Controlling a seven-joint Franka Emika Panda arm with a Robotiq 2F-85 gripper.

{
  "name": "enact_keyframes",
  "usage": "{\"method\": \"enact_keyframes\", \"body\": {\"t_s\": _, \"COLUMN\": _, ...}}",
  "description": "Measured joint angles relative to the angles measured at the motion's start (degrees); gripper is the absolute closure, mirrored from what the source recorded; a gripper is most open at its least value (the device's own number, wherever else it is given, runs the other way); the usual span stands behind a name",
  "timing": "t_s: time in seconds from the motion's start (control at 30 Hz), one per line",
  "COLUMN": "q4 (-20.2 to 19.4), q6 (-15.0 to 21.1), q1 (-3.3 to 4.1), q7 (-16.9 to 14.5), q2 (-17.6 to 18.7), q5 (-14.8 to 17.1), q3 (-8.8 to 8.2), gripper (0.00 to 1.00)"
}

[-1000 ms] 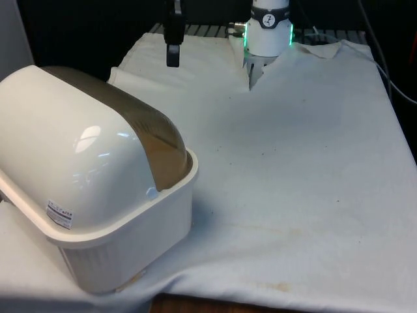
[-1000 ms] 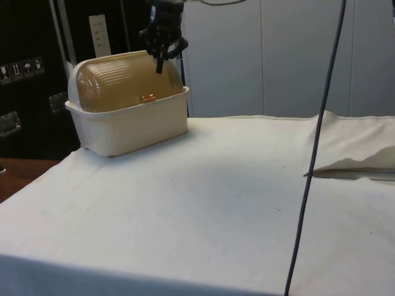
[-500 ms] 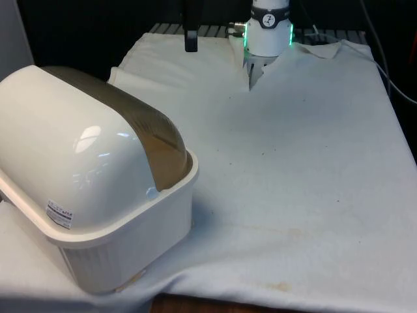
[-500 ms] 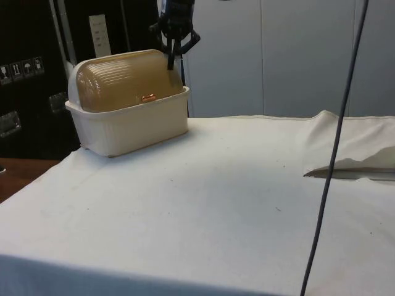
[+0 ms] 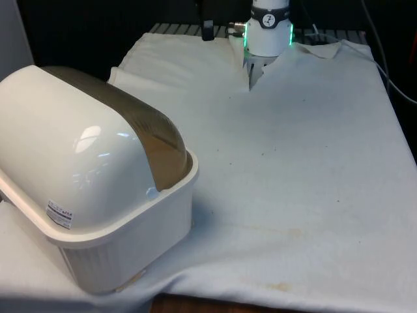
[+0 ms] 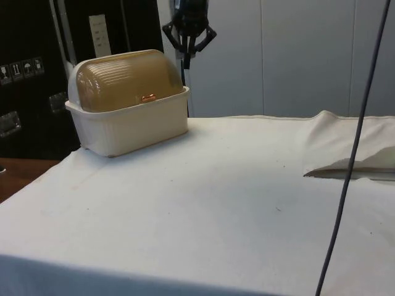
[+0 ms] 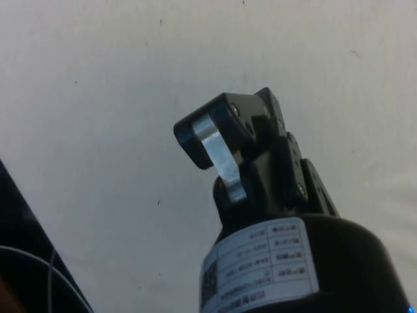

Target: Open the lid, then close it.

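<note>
Lid (image 6: pixel 126 77) shut on bread box (image 6: pixel 133 123); gripper (image 6: pixel 188 46) aloft at box's 2 o'clock, jaws together, empty; task looks finished.

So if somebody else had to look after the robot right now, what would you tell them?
Gripper: up in the air near the table's far end, well away from the bread box, touching nothing.
Bread box: on the white cloth at the front view's left, near the table's edge.
Lid: brownish, rolled down and shut, with its small handle at the rim.
Done: the lid is shut. Whether it was opened first can't be told.
Left: if it wasn't, bring the gripper to the handle, lift the lid, then close it.
</note>
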Motion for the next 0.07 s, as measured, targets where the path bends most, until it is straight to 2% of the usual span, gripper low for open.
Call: {"method": "enact_keyframes", "body": {"t_s": 0.07, "q4": -0.23, "q6": -0.40, "q1": 0.00, "q7": -0.06, "q2": -0.29, "q5": 0.00, "q3": 0.00, "gripper": 1.00}}
